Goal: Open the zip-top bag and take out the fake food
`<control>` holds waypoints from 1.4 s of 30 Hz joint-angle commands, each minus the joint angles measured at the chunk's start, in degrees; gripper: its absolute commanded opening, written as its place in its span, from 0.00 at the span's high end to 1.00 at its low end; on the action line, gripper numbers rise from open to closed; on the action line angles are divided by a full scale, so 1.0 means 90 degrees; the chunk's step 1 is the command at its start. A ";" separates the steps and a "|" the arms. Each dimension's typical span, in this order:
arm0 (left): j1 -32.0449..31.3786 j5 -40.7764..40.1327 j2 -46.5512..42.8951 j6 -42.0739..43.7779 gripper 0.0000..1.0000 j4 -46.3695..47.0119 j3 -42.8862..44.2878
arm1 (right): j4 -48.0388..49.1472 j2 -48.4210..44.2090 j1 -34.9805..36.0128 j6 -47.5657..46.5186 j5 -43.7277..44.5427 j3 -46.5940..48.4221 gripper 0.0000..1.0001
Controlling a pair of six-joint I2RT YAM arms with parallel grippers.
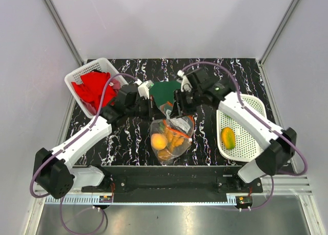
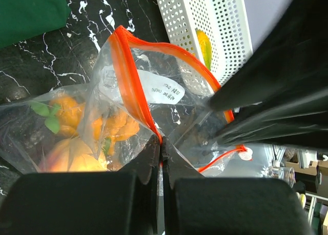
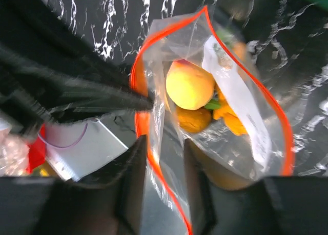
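The clear zip-top bag (image 1: 173,135) lies mid-table, its orange-red zip strip (image 2: 128,71) parted and its mouth gaping. Inside is fake food: a peach-yellow round fruit (image 3: 189,84), orange pieces (image 3: 193,119) and green leaves (image 2: 45,117). My left gripper (image 2: 161,142) is shut on one side of the zip strip. My right gripper (image 3: 165,160) is open, with the other side of the bag's rim and strip running between its fingers (image 3: 134,163). Both grippers meet over the bag's far end in the top view, the left (image 1: 151,108) and the right (image 1: 178,110).
A dark green cloth (image 1: 165,91) lies just behind the bag. A white basket (image 1: 77,76) with a red cloth (image 1: 95,87) stands at the back left. A white tray (image 1: 253,142) at the right holds a yellow-green fruit (image 1: 228,137).
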 commanded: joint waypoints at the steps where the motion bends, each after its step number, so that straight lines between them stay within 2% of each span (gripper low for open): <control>1: 0.0023 0.0155 -0.0258 -0.0047 1.00 0.0342 0.0239 | 0.1125 0.0427 0.0138 0.0700 -0.0666 -0.0534 0.62; 5: 0.0023 0.0185 -0.0365 -0.0067 1.00 0.0294 0.0297 | 0.1577 0.0798 0.0157 0.0779 -0.0628 -0.1023 0.70; 10: 0.0023 0.0214 -0.0375 -0.0067 1.00 0.0264 0.0278 | 0.1752 0.1228 0.0303 0.0623 -0.0520 -0.1345 0.71; 14: 0.0023 0.0253 -0.0112 -0.0067 1.00 0.0332 0.0220 | 0.1782 0.1385 0.0421 0.0506 -0.0335 -0.1609 0.66; 20: 0.0023 0.0223 0.0259 -0.0086 1.00 0.0459 0.0258 | 0.1480 0.1482 0.0421 0.0271 0.0455 -0.1981 0.59; 24: 0.0023 0.0253 0.0484 -0.0047 1.00 0.0479 0.0298 | 0.1236 0.1463 0.0421 0.0446 0.1002 -0.2108 0.54; 27: 0.0014 0.0292 0.0621 -0.0057 1.00 0.0557 0.0268 | 0.1274 0.1483 0.0421 0.0748 0.1052 -0.2264 0.47; 31: 0.0004 0.0321 0.0719 -0.0105 1.00 0.0703 0.0161 | 0.1683 0.1599 0.0421 0.0974 0.1091 -0.2479 0.43; 34: -0.0025 0.0350 0.0768 -0.0174 1.00 0.0811 0.0073 | 0.1996 0.1736 0.0402 0.1042 0.1111 -0.2595 0.34; 38: -0.0074 0.0321 0.0855 -0.0252 1.00 0.0899 -0.0034 | 0.2757 0.1766 0.0362 0.1276 0.1003 -0.2957 0.33; 42: -0.0152 0.0185 0.0885 -0.0252 1.00 0.0977 -0.0161 | 0.3626 0.1824 0.0362 0.1150 0.1227 -0.3279 0.37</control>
